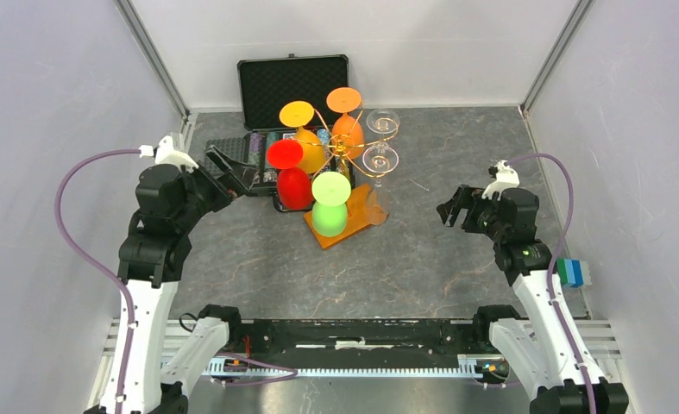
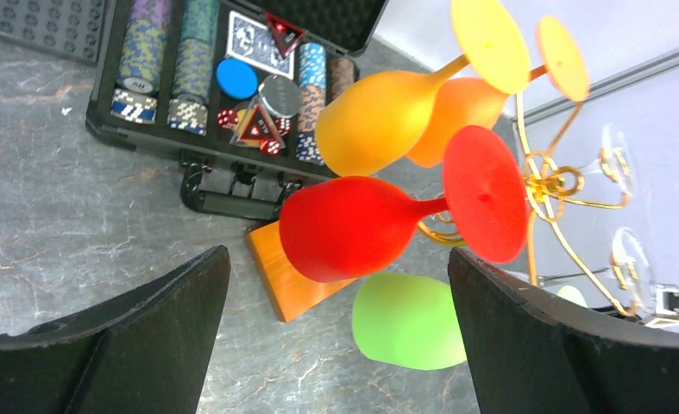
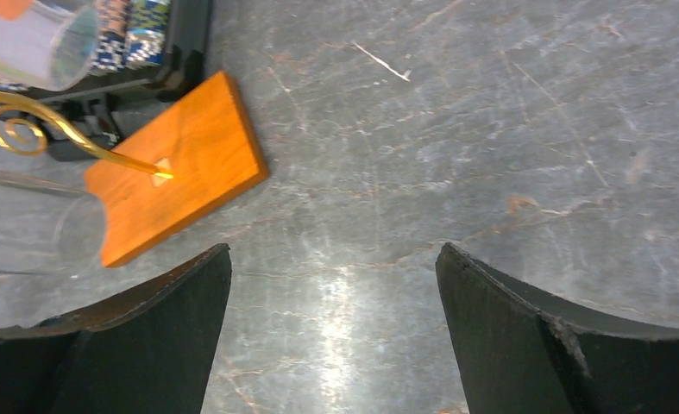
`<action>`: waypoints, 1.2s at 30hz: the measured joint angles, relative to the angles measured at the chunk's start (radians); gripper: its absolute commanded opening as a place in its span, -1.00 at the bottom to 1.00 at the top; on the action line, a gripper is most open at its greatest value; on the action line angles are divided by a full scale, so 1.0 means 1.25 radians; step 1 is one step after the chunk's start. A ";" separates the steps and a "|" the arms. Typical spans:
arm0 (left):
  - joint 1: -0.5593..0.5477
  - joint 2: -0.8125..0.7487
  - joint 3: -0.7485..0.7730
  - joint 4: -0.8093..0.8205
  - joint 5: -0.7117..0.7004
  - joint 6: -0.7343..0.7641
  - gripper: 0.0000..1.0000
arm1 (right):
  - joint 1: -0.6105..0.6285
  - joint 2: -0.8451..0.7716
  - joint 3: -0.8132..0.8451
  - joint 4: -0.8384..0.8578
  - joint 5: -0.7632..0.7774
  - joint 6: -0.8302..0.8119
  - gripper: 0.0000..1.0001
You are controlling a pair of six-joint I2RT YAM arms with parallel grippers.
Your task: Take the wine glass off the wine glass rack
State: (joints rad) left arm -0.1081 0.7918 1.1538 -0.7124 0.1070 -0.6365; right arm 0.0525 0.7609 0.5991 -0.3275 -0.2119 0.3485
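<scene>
From above, the rack (image 1: 358, 221) stood mid-table, in front of an open black case (image 1: 292, 82). Six glasses hung on it upside down: one red glass (image 1: 294, 185), one yellow glass (image 1: 310, 147), one orange glass (image 1: 347, 129), one green glass (image 1: 329, 216) and two clear glasses (image 1: 380, 159). The left gripper (image 1: 223, 172) hung just left of the red glass. The right gripper (image 1: 455, 210) hung apart, to the rack's right.

The left wrist view showed the left gripper's jaws spread wide and bare, the red glass (image 2: 353, 228) ahead between them, untouched. The case (image 2: 232, 185) held rows of chips (image 2: 146, 60), cards (image 2: 254, 39) and red dice (image 2: 228, 116).

In the right wrist view the right gripper (image 3: 336, 336) gaped, grasping nothing, over bare table (image 3: 491, 129); the rack's wooden base (image 3: 189, 159) lay ahead to the left.
</scene>
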 measured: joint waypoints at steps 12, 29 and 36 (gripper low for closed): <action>0.000 0.010 0.082 -0.002 0.053 -0.003 1.00 | 0.004 -0.060 0.049 0.124 -0.217 0.221 0.77; 0.000 0.025 0.095 0.016 0.189 0.058 1.00 | 0.239 0.104 0.099 0.574 -0.253 0.649 0.61; 0.000 0.021 0.093 0.015 0.187 0.074 1.00 | 0.273 0.179 0.161 0.554 -0.183 0.684 0.12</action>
State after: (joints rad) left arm -0.1081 0.8181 1.2701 -0.6933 0.3408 -0.5438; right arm 0.3931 0.9852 0.7998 0.3645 -0.4412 1.2034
